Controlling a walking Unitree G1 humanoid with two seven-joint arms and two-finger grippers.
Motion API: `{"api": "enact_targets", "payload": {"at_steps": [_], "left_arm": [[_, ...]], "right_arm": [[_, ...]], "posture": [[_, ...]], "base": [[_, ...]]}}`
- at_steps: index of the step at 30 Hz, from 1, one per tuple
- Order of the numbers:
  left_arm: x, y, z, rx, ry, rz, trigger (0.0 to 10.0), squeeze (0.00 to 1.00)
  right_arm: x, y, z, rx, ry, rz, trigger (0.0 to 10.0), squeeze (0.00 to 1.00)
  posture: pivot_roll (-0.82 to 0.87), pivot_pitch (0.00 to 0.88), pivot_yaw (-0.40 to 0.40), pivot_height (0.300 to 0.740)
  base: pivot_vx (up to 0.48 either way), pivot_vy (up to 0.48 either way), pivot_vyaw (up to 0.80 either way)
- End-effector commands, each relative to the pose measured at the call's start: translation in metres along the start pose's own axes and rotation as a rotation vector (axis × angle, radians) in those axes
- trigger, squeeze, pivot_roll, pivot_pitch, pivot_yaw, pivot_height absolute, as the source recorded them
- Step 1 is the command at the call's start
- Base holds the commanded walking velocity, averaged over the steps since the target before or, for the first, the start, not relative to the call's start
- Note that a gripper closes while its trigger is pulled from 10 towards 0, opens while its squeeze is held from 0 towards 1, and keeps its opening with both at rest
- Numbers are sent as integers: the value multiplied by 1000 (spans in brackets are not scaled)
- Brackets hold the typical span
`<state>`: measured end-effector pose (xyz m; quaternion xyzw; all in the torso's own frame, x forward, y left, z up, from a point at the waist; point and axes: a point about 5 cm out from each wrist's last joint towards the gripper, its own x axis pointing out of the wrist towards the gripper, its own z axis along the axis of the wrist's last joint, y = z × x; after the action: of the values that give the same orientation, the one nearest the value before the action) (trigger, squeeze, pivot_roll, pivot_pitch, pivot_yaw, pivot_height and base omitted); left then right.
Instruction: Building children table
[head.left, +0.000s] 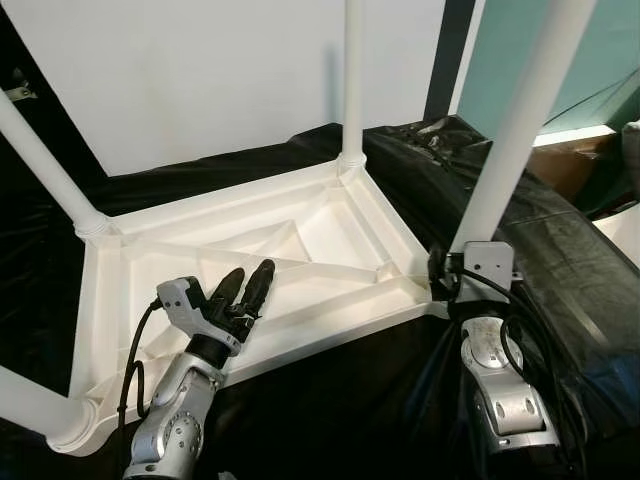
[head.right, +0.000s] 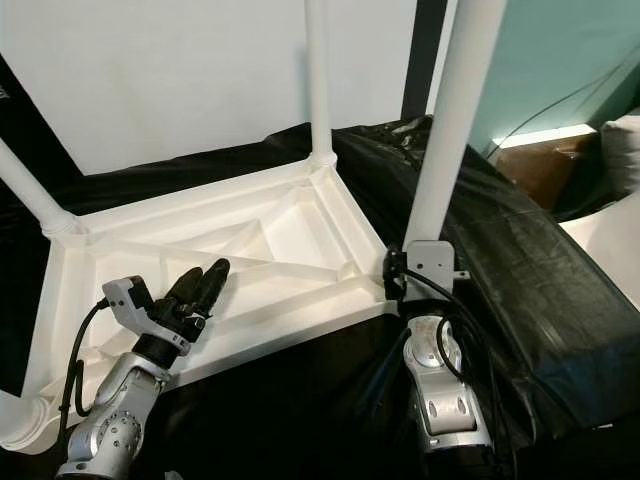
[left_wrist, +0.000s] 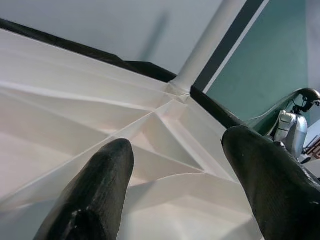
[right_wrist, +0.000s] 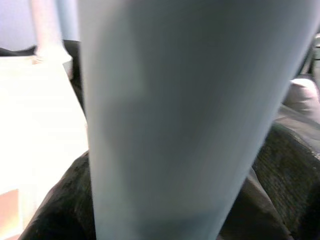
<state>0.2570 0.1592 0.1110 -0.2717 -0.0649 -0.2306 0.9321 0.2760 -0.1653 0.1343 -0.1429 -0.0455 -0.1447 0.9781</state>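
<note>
- The children's table (head.left: 300, 240) lies upside down on a black sheet (head.left: 560, 260), its ribbed underside facing up so the legs can be pushed into the corner sockets from above.
- At my far left, the near-left leg (head.left: 25, 400) and the far-left leg (head.left: 45, 165) already sit in their sockets and lean outward.
- My left gripper (head.left: 248, 285) hovers over the underside near the front rim, fingers (left_wrist: 95, 190) a little apart and holding nothing. I judge it is there to steady the top while the other arm works.
- Toward the middle, the far-right leg (head.left: 352, 80) stands upright in its back corner socket.
- On my right, the last leg (head.left: 520, 120) rises steeply from the near-right corner (head.left: 432, 300) of the table.
- My right gripper (head.left: 455, 275) is low against that leg, just above the corner; in the wrist view the leg passes between dark pads, so I take my fingers as clamped on it. Gripping low should give control for pressing or twisting it home.
- I cannot tell if this leg is fully seated; the joint is hidden behind my wrist.
</note>
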Motion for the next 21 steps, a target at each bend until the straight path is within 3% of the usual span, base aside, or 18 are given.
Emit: {"api": "enact_targets", "payload": {"at_steps": [1, 3, 5, 7, 9, 13, 14, 15, 21], "left_arm": [[-9, -7, -6, -16, 50, -110, 10000, 0], [-23, -16, -13, -41, 150, -244, 10000, 0], [-30, -17, -16, -44, 188, -280, 10000, 0], [-33, -16, -17, -38, 208, -290, 10000, 0], [-35, -6, -20, 19, 235, -265, 10000, 0], [-33, -2, -21, 59, 241, -260, 10000, 0], [-29, -2, -21, 69, 238, -267, 10000, 0], [-26, -2, -20, 76, 237, -277, 10000, 0], [-21, -5, -19, 65, 262, -323, 10000, 0]], "right_arm": [[2, -20, -18, -60, 82, -98, 10000, 0], [7, -22, -19, -78, 93, -93, 10000, 0], [9, -22, -22, -91, 111, -71, 10000, 0], [11, -20, -24, -103, 130, -42, 10000, 0], [11, -14, -31, -104, 186, 78, 10000, 0], [4, -14, -32, -101, 212, 125, 10000, 0], [-1, -15, -31, -108, 211, 129, 10000, 420], [-7, -17, -31, -108, 210, 118, 10000, 1000], [-23, -15, -25, -69, 187, 128, 10000, 1000]], "posture": [[-33, 35, 34, 740], [-33, 36, 34, 740], [-33, 36, 34, 740], [-32, 37, 35, 740], [-30, 37, 34, 740], [-29, 40, 33, 740], [-32, 40, 34, 740], [-43, 41, 39, 740], [-78, 44, 59, 740]], "base": [[0, 0, 0], [0, 0, 0], [0, 0, 0], [0, 0, 0], [0, 0, 0], [0, 0, 0], [0, 0, 0], [0, 0, 0], [0, 0, 0]]}}
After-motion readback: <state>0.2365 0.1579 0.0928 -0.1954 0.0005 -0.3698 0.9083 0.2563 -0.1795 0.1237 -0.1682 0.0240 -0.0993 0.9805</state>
